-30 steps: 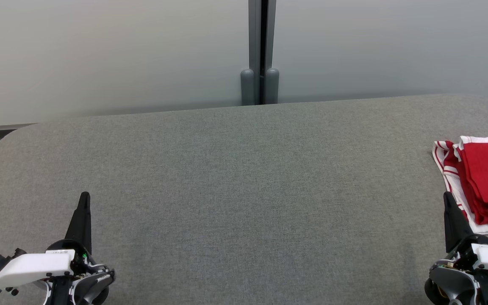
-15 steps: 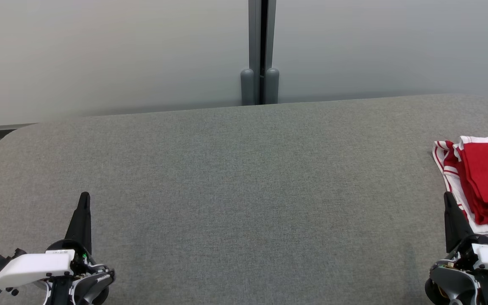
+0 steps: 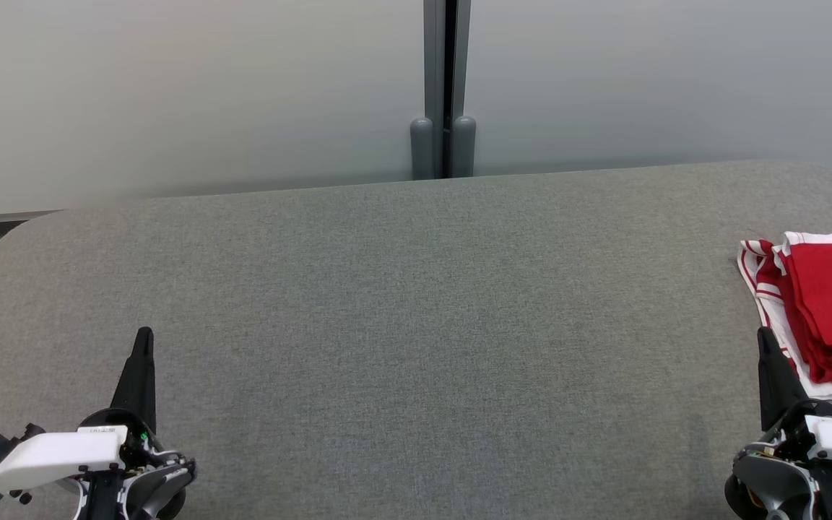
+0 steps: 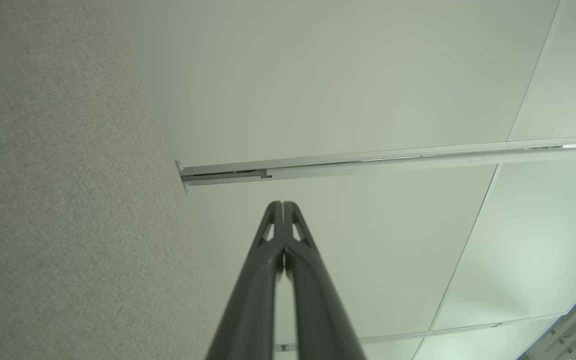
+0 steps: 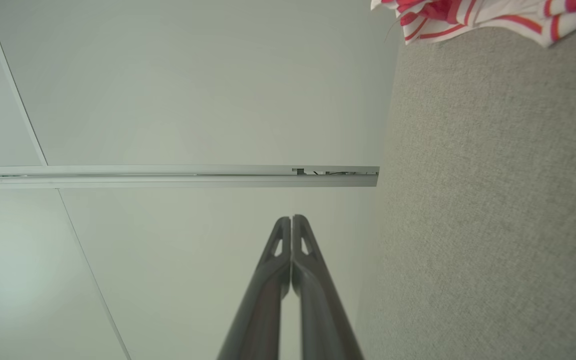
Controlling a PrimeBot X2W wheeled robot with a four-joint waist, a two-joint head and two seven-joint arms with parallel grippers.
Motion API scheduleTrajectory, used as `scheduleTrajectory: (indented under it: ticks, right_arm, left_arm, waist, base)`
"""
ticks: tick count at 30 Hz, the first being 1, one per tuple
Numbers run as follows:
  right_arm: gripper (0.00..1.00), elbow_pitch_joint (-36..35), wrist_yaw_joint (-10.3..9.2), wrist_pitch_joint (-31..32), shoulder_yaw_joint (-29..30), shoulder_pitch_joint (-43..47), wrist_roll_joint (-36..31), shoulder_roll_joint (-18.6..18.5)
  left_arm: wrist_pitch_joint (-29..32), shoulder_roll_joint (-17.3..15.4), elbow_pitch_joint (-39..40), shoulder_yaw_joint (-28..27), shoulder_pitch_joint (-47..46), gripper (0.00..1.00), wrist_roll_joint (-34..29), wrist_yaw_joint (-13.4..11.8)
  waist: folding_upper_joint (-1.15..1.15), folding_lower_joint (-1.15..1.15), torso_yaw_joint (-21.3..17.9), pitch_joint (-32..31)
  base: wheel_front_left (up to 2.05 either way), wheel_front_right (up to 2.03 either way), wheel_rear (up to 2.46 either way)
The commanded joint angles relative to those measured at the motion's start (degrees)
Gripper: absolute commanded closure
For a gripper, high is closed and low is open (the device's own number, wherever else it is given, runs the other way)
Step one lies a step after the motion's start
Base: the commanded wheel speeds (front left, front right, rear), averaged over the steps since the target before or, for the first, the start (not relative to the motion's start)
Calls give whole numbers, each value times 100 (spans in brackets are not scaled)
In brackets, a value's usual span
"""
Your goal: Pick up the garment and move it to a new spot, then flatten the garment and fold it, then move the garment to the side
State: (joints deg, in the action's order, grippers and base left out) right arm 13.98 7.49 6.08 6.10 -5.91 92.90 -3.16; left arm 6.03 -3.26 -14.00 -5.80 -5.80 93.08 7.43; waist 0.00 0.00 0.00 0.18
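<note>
The garment (image 3: 828,310) is red with white striped trim and lies folded at the right edge of the grey padded surface (image 3: 416,325); part of it runs past the head view's right border. Its striped edge (image 5: 473,17) shows at the top of the right wrist view. My right gripper (image 3: 764,338) rests at the lower right, shut and holding nothing, its tip just left of the garment's near corner. The fingers meet tip to tip in the right wrist view (image 5: 291,220). My left gripper (image 3: 144,338) sits at the lower left, shut and holding nothing, fingers pressed together (image 4: 283,206).
A pale partition wall (image 3: 192,94) stands behind the surface, with a grey post (image 3: 443,144) at its middle seam. The surface has rounded far corners.
</note>
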Motion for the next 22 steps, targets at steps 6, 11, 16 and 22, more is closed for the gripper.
scheduleTrajectory:
  ticks: [6,11,16,22]
  right_arm:
    - [100,4,0,39,11,-49,-21,-10]
    - [100,4,0,43,14,-49,-25,-7]
    - [100,4,0,47,16,-50,-28,-5]
    - [100,4,0,39,20,-50,-32,-2]
  left_arm:
    - [20,-20,-9,-34,-71,100,-20,16]
    - [24,-17,-8,-37,-72,100,-22,16]
    - [28,-14,-8,-42,-73,100,-28,16]
    - [34,-10,-9,-46,-73,100,-35,16]
  waist:
    - [0,0,0,0]
    - [0,0,0,0]
    - [0,0,0,0]
    - [0,0,0,0]
  base:
    - [0,0,0]
    - [0,0,0]
    - [0,0,0]
    - [0,0,0]
